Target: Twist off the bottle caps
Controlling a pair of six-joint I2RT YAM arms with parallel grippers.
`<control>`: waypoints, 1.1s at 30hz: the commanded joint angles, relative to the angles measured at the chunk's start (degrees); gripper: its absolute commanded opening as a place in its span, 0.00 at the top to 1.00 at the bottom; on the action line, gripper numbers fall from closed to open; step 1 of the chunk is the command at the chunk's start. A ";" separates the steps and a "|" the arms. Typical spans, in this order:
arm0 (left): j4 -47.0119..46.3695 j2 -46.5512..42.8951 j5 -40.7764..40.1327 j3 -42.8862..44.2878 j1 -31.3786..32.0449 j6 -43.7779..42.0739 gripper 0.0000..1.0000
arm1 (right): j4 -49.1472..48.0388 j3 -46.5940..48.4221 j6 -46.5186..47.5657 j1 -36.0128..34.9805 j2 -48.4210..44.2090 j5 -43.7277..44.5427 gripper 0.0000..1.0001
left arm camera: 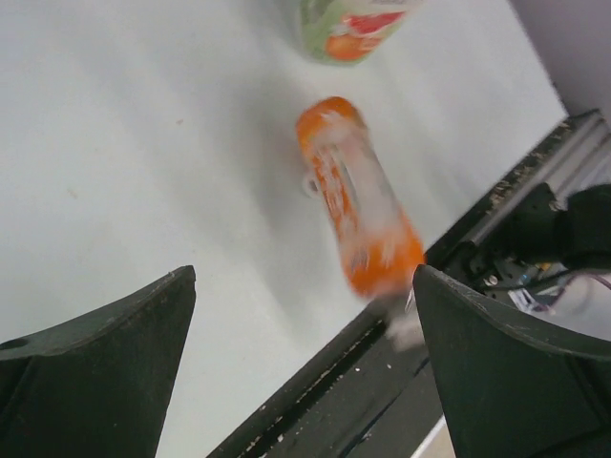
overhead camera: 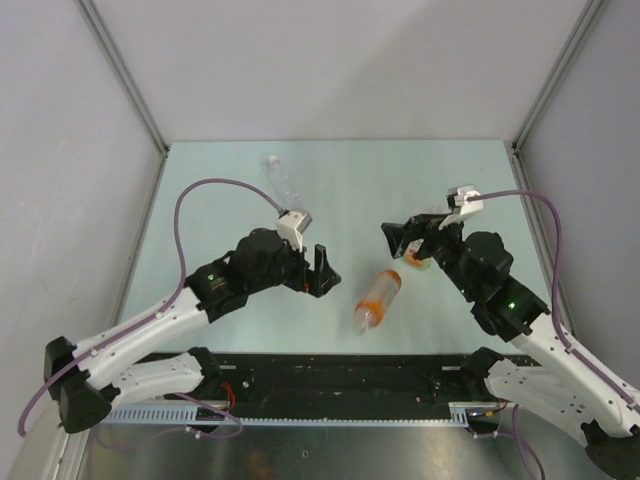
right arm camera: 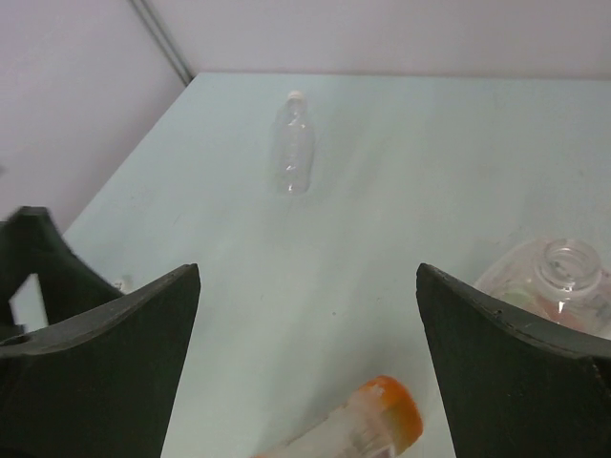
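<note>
An orange bottle (overhead camera: 378,300) lies on its side mid-table, blurred in the left wrist view (left arm camera: 358,200); its pale neck end points to the near edge. My left gripper (overhead camera: 322,272) (left arm camera: 304,277) stands open just left of it, holding nothing. A clear bottle (overhead camera: 275,172) (right arm camera: 294,143) lies at the back with a white cap (right arm camera: 296,95) on it. The yellow-green bottle (overhead camera: 418,258) (left arm camera: 348,24) stands under my right gripper (overhead camera: 402,240) (right arm camera: 307,272), which is open and empty; the bottle's neck (right arm camera: 571,262) shows open, with no cap.
Grey enclosure walls (overhead camera: 70,130) close in the pale green table (overhead camera: 340,190) on three sides. A black rail (overhead camera: 340,375) with the arm bases runs along the near edge, close to the orange bottle's neck end.
</note>
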State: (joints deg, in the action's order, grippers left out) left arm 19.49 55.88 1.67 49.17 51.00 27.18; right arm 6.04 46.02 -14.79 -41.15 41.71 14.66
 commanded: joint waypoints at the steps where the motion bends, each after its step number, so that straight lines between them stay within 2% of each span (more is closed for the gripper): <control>1: 2.83 5.57 -1.45 1.19 -3.74 3.98 0.00 | 1.87 4.22 -3.25 3.04 1.19 -7.71 0.01; 7: 4.03 14.81 -3.02 4.96 -11.14 4.25 0.01 | 2.26 5.34 -4.88 10.80 3.71 -18.36 0.01; 11: 4.96 21.54 -3.48 10.32 -16.10 2.85 0.00 | 2.89 5.90 -4.31 15.15 5.45 -22.31 0.01; 26: 8.89 46.17 -3.77 36.25 -28.44 -1.11 0.01 | 3.30 6.74 -1.12 24.13 10.23 -29.00 0.01; 33: 13.13 59.62 -6.50 53.24 -32.62 -1.99 0.00 | 2.10 7.01 -0.89 25.46 12.72 -30.18 0.01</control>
State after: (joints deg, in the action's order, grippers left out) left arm 29.21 109.80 -2.46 92.42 20.16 26.92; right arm 9.98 50.17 -16.67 -16.16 53.71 -13.65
